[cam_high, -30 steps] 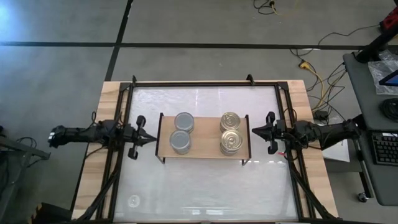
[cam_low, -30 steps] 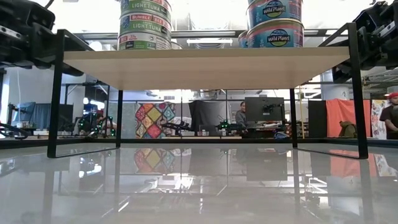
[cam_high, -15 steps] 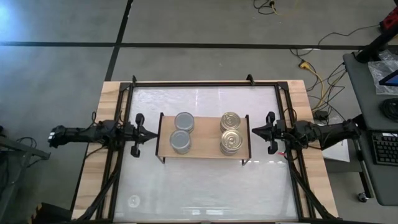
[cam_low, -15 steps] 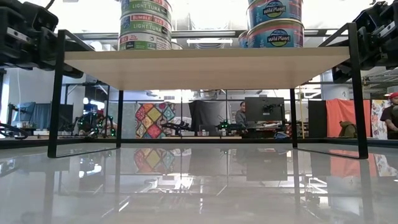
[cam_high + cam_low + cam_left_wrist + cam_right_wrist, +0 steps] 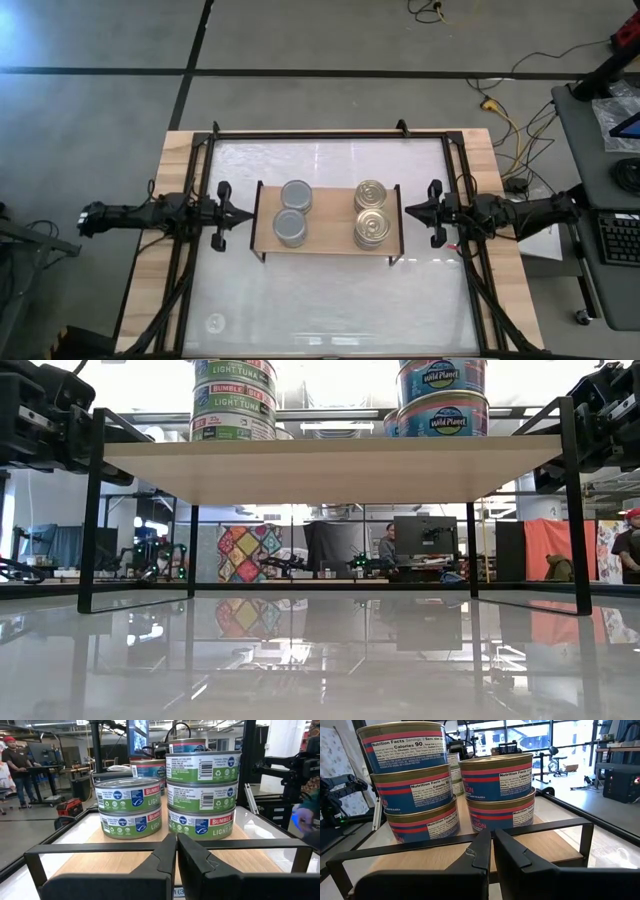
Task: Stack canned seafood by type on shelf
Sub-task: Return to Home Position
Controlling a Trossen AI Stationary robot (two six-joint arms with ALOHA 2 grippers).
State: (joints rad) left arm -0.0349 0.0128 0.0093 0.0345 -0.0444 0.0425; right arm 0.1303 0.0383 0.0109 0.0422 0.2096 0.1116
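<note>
Left gripper shifted slightly, right gripper unmoved, cans unchanged on shelf

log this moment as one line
left gripper shut, beside shelf | right gripper shut, opposite end | green cans stacked left-arm side | blue-red cans right-arm side

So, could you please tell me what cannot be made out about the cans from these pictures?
High view: each stack's height; only the top silver cans and gold cans show.
Low view: the stacks' tops, cut off by the upper edge above the shelf.
Left wrist view: most of the far blue-pink cans, hidden behind the green-label stacks.
The left gripper and right gripper wait shut at the shelf's ends.
</note>
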